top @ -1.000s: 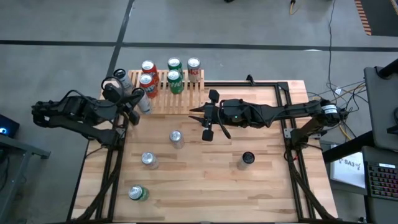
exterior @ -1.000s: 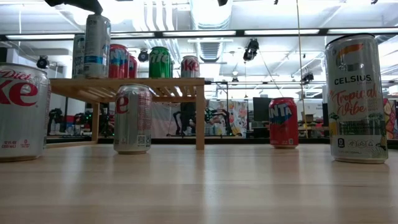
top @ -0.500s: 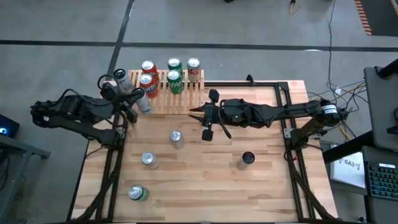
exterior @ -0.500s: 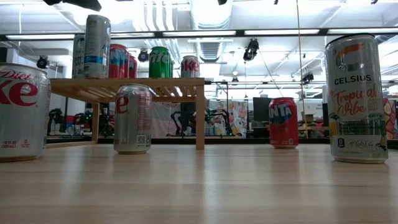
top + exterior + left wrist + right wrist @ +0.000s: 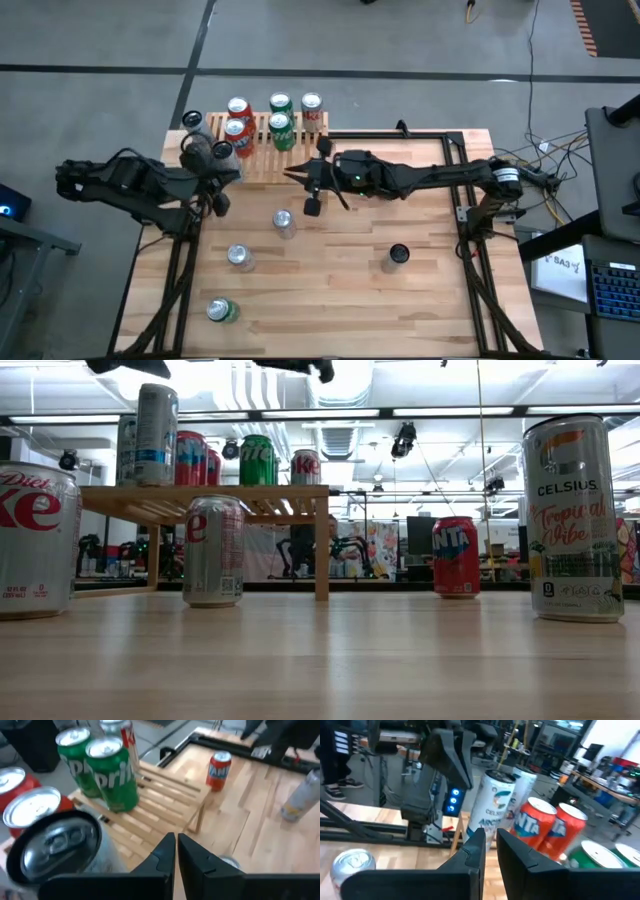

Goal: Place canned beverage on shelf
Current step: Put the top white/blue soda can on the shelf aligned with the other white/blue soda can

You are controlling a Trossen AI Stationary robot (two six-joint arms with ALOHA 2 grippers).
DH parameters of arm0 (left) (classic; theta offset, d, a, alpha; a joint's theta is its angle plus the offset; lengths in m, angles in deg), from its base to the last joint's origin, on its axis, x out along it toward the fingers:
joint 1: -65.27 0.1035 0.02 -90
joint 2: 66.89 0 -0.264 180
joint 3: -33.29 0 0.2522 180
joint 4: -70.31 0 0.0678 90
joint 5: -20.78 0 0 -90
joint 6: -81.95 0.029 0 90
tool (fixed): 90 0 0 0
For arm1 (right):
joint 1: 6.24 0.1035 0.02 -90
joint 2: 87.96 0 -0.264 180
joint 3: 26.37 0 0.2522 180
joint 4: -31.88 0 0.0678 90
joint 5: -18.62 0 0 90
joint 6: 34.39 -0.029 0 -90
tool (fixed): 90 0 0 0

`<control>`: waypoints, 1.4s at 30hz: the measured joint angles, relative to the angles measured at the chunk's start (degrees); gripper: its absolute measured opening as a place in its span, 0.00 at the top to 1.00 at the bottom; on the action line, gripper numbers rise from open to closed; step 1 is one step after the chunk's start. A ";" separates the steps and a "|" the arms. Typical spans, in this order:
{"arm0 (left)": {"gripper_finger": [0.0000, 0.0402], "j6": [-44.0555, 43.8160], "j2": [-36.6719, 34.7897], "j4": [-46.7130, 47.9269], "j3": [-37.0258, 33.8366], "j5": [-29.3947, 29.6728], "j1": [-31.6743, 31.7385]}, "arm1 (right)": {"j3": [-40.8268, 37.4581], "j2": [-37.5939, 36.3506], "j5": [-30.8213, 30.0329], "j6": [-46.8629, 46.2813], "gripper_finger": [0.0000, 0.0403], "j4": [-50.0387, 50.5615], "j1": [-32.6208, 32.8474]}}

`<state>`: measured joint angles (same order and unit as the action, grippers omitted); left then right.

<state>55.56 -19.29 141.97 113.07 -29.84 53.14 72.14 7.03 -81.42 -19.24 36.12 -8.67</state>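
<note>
Shelf [image 5: 270, 150] from above: the left gripper [image 5: 222, 192] has backed off the tall silver can [image 5: 192, 125] at the shelf's left end, fingers now pinched together and empty, so that placement looks done. The right gripper [image 5: 312, 188] has slid closer to the shelf front, nearly closed, holding nothing. Low view: a Diet Coke can [image 5: 213, 550] stands before the shelf, Fanta [image 5: 455, 556] and Celsius [image 5: 572, 518] further right. Left wrist view: two Sprite cans [image 5: 112, 774] crowd the slats.

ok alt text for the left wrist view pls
The left gripper, fingers shut and empty, points over the slatted shelf holding two Sprite cans and red cans. A Fanta can stands on the table beyond.
</note>
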 joint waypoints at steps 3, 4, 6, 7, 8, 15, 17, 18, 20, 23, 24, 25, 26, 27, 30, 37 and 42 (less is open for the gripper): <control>1.00 -2.18 0.37 2.39 0.00 -0.13 -1.12 | 3.42 3.30 2.79 0.05 0.92 0.21 -1.43; 1.00 -2.71 0.37 2.80 0.00 -0.76 -1.47 | 4.50 4.32 3.00 0.05 0.93 0.21 -1.86; 1.00 -3.79 0.07 3.24 0.00 -3.39 -2.10 | 6.73 6.56 3.00 0.07 0.93 0.45 -2.61; 1.00 -4.37 -0.15 3.72 0.00 -5.06 -2.38 | 7.91 7.66 3.01 0.07 0.93 0.15 -2.95; 1.00 -5.25 -0.17 4.89 0.00 -6.80 -2.65 | 9.01 8.72 3.01 0.07 0.93 0.23 -3.32; 1.00 -16.40 0.54 17.92 -0.43 -7.08 -3.30 | 18.09 17.33 2.98 1.35 0.93 0.65 -4.66; 1.00 -17.13 0.71 18.59 -0.76 -6.74 -3.32 | 21.21 19.73 3.01 2.03 0.93 0.99 -4.72; 1.00 -17.19 0.81 18.53 -0.88 -6.13 -3.32 | 22.89 20.83 2.99 2.09 0.93 1.29 -4.74; 1.00 -17.28 1.11 18.44 -0.92 -4.80 -3.32 | 26.29 23.18 2.70 1.87 0.93 2.45 -4.86; 1.00 -17.42 1.17 18.43 -1.09 -2.53 -3.32 | 30.58 26.42 2.51 1.72 0.93 3.96 -5.18; 1.00 -17.43 1.17 18.42 -1.24 -1.81 -3.32 | 31.62 27.36 2.50 1.75 0.93 3.96 -5.29; 1.00 -17.42 1.18 18.56 -1.41 -1.07 -3.32 | 32.53 28.19 2.31 1.69 0.93 4.08 -5.40; 1.00 -17.42 1.20 18.51 -1.61 -0.73 -3.32 | 33.35 28.89 1.83 1.23 0.93 4.06 -5.49; 1.00 -17.42 1.16 18.51 -1.80 -0.23 -3.32 | 34.03 29.30 0.88 0.98 0.93 4.04 -5.61; 1.00 -17.47 1.05 18.45 -2.52 1.09 -3.36 | 35.24 30.05 -0.42 0.88 0.93 4.04 -6.11; 1.00 -17.92 1.09 17.94 -4.23 2.13 -3.34 | 35.61 30.40 0.68 0.90 0.93 3.53 -6.86; 1.00 -18.21 1.07 17.70 -4.26 2.20 -3.34 | 35.61 30.63 4.12 0.90 0.93 -0.07 -6.96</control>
<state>37.35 -18.22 159.67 108.81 -27.64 49.80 107.75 37.65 -77.30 -18.34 36.05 -15.63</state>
